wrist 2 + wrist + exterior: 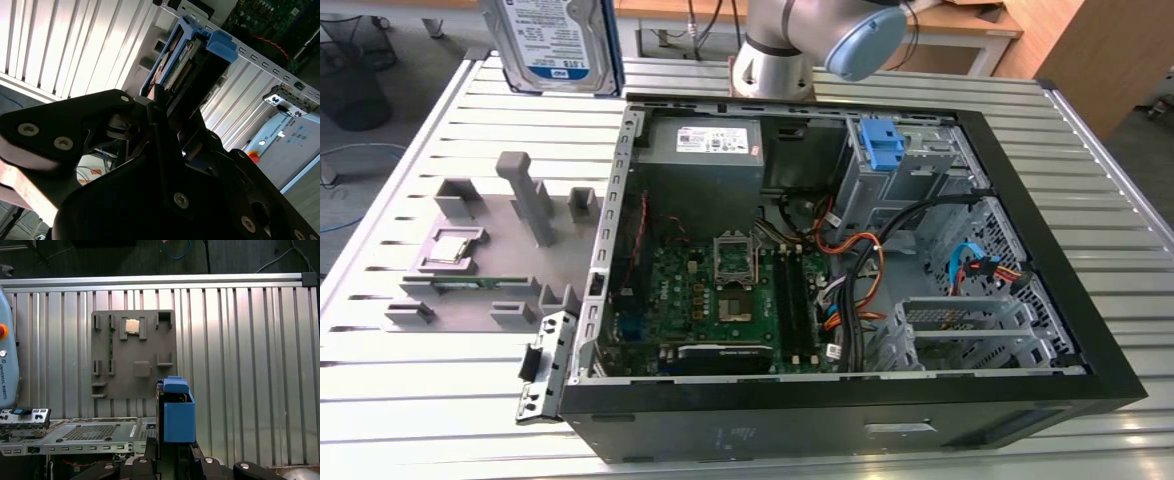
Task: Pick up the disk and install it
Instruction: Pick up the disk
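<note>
Standing on and around a slatted metal desk (440,400), taken from the exterior view's left to its right:

- Bin (350,70): black mesh, on the floor beyond the desk's far corner. A blue cable (340,165) lies on the floor near it.
- Holder (480,255): grey plate flat on the slats, with upright posts. A small square chip (454,248) sits in one pocket.
- Disk (554,45): silver, white-and-blue label, blue bracket. It is upright over the desk's far edge, outside the case and just beyond its far corner. In the second wrist view the black jaws are pinching the disk (175,62) at one end. In the first wrist view the disk (178,415) is seen edge-on, with the slats and holder beyond it.
- Case (854,415): black, lying open side up, mid-desk.
  - Green board (720,300) on its floor.
  - Grey box (707,145) with a white sticker at the far wall.
  - Upright blue latch (883,145).
  - Orange, black and blue cables (861,270).
  - Metal cage (961,320) toward the near right corner.
- Arm (781,50): grey with a blue cap, behind the case's far wall.
- Cabinet (1107,50): wood, far right.
</note>
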Controlling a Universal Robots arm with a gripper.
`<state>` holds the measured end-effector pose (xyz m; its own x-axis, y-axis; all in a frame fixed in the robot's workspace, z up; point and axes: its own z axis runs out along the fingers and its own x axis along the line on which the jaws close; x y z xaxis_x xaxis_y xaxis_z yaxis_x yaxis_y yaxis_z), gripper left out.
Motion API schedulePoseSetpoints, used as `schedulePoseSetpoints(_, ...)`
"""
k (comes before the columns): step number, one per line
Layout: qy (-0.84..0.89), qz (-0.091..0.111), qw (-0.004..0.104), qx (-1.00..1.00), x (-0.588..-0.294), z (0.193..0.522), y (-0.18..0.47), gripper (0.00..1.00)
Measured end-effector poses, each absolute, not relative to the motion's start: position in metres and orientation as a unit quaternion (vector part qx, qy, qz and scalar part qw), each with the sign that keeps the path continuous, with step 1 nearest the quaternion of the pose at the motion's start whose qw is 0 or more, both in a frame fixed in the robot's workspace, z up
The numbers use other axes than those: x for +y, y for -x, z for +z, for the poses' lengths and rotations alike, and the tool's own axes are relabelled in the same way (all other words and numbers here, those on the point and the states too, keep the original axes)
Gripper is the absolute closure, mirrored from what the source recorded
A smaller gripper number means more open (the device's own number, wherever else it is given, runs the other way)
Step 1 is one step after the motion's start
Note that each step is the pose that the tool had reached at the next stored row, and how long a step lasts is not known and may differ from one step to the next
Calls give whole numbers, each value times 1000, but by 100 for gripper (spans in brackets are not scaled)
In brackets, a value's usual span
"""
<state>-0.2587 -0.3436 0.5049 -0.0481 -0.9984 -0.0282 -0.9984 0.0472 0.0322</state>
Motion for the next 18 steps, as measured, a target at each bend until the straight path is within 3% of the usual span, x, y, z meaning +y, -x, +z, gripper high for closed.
schedulePoseSetpoints(18, -690, -21, 1, -724, -344, 505, 227, 65)
